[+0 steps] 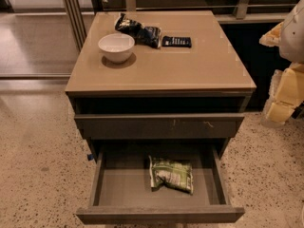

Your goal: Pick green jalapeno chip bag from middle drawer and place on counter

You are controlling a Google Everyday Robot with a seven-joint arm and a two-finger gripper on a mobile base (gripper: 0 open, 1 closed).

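Observation:
The green jalapeno chip bag [171, 175] lies flat on the bare grey floor of the middle drawer [123, 186], right of centre. The drawer is pulled fully out at the bottom of the view. The tan counter [190, 65] tops the dark cabinet above it. My gripper [284, 93], pale yellow and white, hangs at the far right edge of the view. It is higher than the counter top, off to the cabinet's right side, well above and right of the bag, and touches nothing.
On the counter stand a white bowl [116, 46], a black-and-blue snack bag [137, 31] and a small flat black packet [176, 41], all toward the back. A shut grey drawer front with pale scratches [159, 126] sits above the open drawer. Speckled floor surrounds the cabinet.

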